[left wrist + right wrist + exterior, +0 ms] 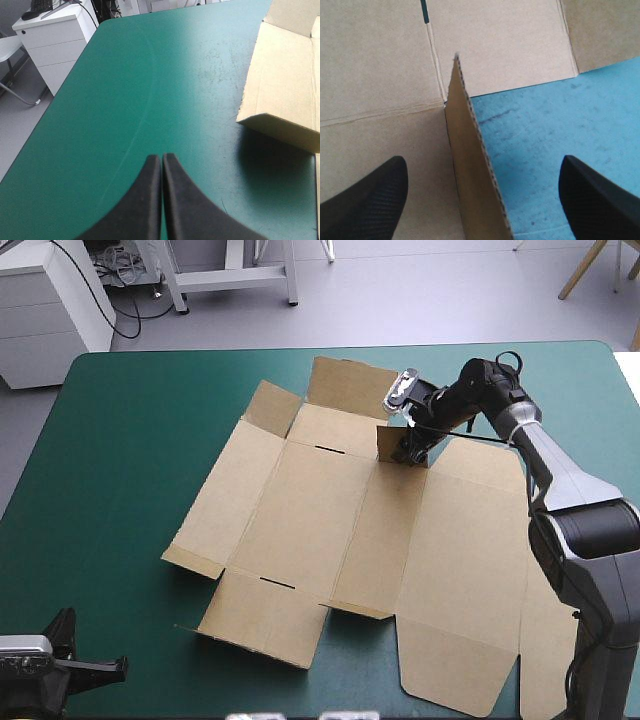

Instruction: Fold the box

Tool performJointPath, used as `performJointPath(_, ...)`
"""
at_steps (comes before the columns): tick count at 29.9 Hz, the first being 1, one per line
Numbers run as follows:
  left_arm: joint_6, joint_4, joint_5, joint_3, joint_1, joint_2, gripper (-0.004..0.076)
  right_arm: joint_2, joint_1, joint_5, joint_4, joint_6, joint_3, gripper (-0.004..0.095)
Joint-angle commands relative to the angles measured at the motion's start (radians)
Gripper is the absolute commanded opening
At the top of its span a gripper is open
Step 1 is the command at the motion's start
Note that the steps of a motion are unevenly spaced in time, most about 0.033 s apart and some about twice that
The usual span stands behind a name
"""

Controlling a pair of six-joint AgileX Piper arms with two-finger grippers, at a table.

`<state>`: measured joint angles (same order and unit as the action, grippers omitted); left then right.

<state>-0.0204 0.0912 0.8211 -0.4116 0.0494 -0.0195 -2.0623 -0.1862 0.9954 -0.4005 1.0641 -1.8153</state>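
The brown box is lying as a cut sheet, mostly flat, across the middle and right of the teal-green surface, with a few outer panels curling up slightly at its left and near edges. By my reading the folding is only beginning. The right arm is reaching out over the sheet's far side, wrist bent downward, and one small flap is standing upright on its crease there. Its jaws are spread wide, one black finger on each side of that flap and neither touching it in the wrist view. The next move probably calls for closing on the flap or pushing it over along the crease, without letting it spring back. The left arm is held up above the near left corner, well apart from the box, its jaws pressed together over bare cover.
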Motion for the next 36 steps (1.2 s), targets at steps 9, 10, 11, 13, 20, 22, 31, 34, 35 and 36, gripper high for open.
performJointPath(9, 0.011, 0.006, -0.076, -0.019, -0.005, -0.012, -0.0010, 0.052, 0.000, -0.029, -0.025, -0.028, -0.041, 0.0098)
performJointPath(10, 0.011, 0.006, -0.076, -0.019, -0.005, -0.012, -0.0010, 0.052, 0.000, -0.029, -0.023, -0.021, -0.041, -0.0027)
performJointPath(11, 0.011, 0.006, -0.076, -0.019, -0.005, -0.012, -0.0010, 0.052, 0.000, -0.029, -0.023, -0.018, -0.041, -0.0006)
performJointPath(13, 0.011, 0.006, -0.076, -0.019, -0.005, -0.012, -0.0010, 0.052, 0.000, -0.029, -0.023, -0.008, -0.041, -0.0015)
performJointPath(20, 0.020, 0.008, -0.076, -0.019, -0.005, -0.012, -0.0010, 0.052, 0.000, -0.018, -0.036, 0.173, -0.042, -0.0020)
performJointPath(22, 0.020, 0.011, -0.076, -0.019, -0.005, -0.012, -0.0010, 0.052, 0.000, -0.008, -0.067, 0.258, -0.042, -0.0019)
performJointPath(31, 0.020, 0.011, -0.076, -0.019, -0.005, -0.012, -0.0010, 0.052, -0.089, 0.008, -0.049, 0.473, -0.042, -0.0020)
performJointPath(34, 0.020, 0.011, -0.076, -0.019, -0.005, -0.012, -0.0010, 0.052, -0.125, -0.014, -0.045, 0.451, -0.042, -0.0019)
performJointPath(35, 0.020, 0.011, -0.076, -0.019, -0.005, -0.012, -0.0010, 0.052, -0.136, -0.016, -0.045, 0.441, -0.042, -0.0020)
performJointPath(36, 0.020, 0.011, -0.076, -0.019, -0.005, -0.012, -0.0010, 0.052, -0.146, -0.014, -0.045, 0.430, -0.042, -0.0019)
